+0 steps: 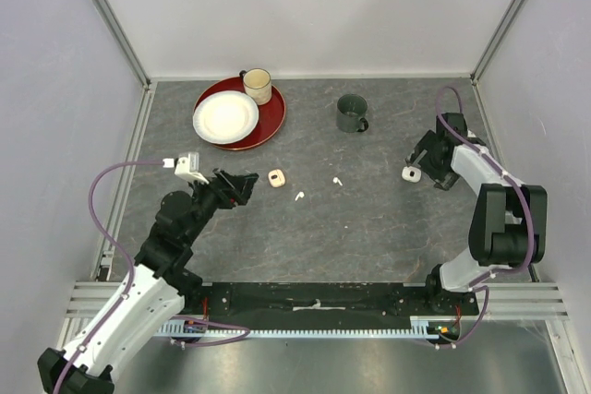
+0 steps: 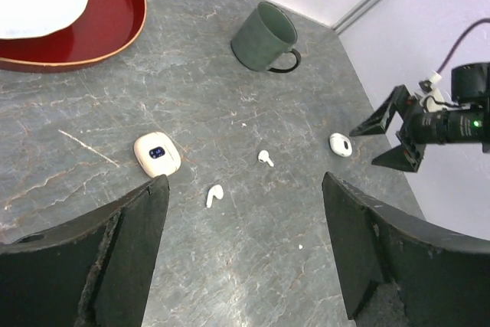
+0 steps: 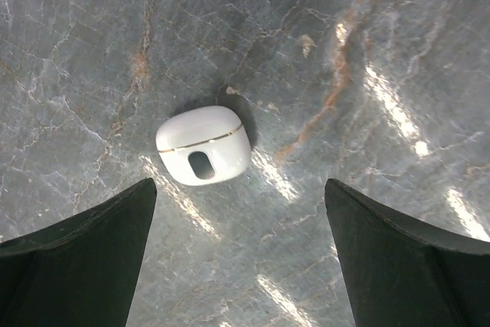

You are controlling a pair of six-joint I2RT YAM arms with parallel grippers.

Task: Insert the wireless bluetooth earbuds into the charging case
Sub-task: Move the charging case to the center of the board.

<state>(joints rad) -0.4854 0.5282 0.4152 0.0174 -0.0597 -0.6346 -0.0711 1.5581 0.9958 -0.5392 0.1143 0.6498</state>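
Note:
Two white earbuds lie on the grey table, one (image 1: 299, 196) near the centre and one (image 1: 337, 180) to its right; the left wrist view shows both, the nearer one (image 2: 213, 195) and the farther one (image 2: 265, 158). No peach earbuds show. A peach charging case (image 1: 275, 177) (image 2: 157, 154) lies shut just ahead of my left gripper (image 1: 247, 187) (image 2: 245, 258), which is open and empty. A white charging case (image 1: 411, 173) (image 3: 204, 145) lies shut on the table. My right gripper (image 1: 423, 169) (image 3: 241, 266) hovers right by it, open and empty.
A dark green mug (image 1: 352, 113) (image 2: 266, 36) stands at the back centre. A red plate (image 1: 268, 122) at the back left bears a white plate (image 1: 225, 117) and a cream mug (image 1: 257, 86). White walls enclose the table.

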